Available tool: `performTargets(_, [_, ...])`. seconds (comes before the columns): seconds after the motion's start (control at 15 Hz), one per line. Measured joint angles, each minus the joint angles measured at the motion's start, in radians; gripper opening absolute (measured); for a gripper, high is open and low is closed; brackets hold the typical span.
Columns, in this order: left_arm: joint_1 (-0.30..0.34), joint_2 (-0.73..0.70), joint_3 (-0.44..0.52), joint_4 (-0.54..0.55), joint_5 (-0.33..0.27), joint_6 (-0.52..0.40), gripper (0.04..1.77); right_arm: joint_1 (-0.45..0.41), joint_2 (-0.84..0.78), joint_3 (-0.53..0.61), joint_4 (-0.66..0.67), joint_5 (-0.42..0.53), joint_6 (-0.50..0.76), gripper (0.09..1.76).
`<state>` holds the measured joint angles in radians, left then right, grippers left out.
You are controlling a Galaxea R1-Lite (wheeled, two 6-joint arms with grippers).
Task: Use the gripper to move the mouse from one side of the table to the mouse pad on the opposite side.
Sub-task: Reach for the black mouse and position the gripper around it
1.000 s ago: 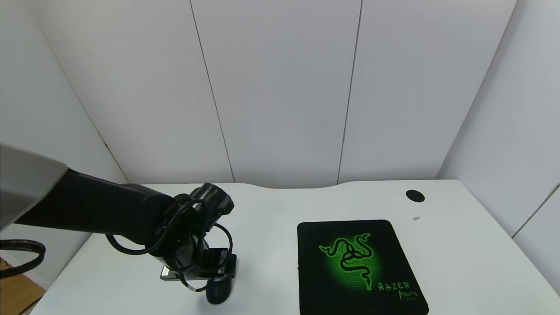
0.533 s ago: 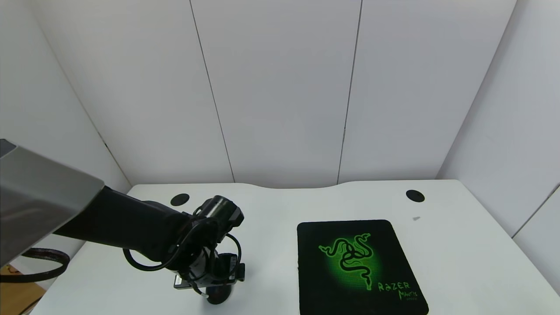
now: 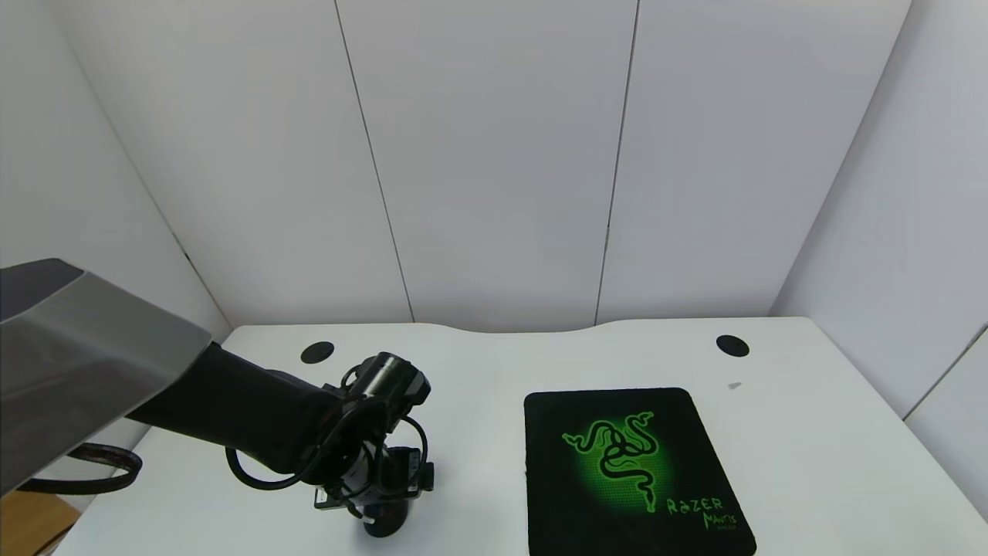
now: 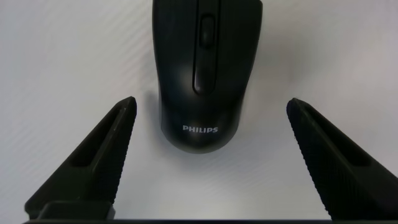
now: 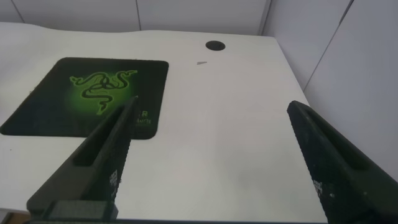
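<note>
Since a second ago, the left gripper (image 3: 384, 516) has been sinking lower and shifting slightly rightward over the mouse (image 3: 384, 525) at the table's (image 3: 478, 432) near left side. Its fingers (image 4: 99, 158) are standing wide apart, flanking the mouse (image 4: 206, 68) without touching it, PHILIPS lettering facing the wrist camera. Farther right, the mouse pad (image 3: 629, 471) is lying flat and bare, well apart from the mouse. The right gripper (image 5: 214, 186) is hanging spread open beyond the pad's right side.
</note>
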<state>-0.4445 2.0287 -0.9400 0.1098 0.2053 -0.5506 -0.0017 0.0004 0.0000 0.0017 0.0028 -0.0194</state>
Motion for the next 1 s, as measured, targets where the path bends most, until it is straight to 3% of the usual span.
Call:
performTargets(0.13, [0.006,0.009,0.016,-0.023,-0.007,-0.001,1.72,0.0,0.0,0.0,0.0,0.0,0.0,1.71])
performTargets(0.33, [0.006,0.013,0.02,-0.027,-0.011,0.0,1.21,0.0,0.0,0.0,0.001,0.0,0.0,1.71])
performTargets(0.47, [0.006,0.015,0.019,-0.027,-0.009,0.0,0.98,0.0,0.0,0.0,0.0,0.001,0.0,1.71])
performTargets(1.0, [0.008,0.015,0.017,-0.027,-0.007,0.0,0.91,0.0,0.0,0.0,0.0,0.001,0.0,1.71])
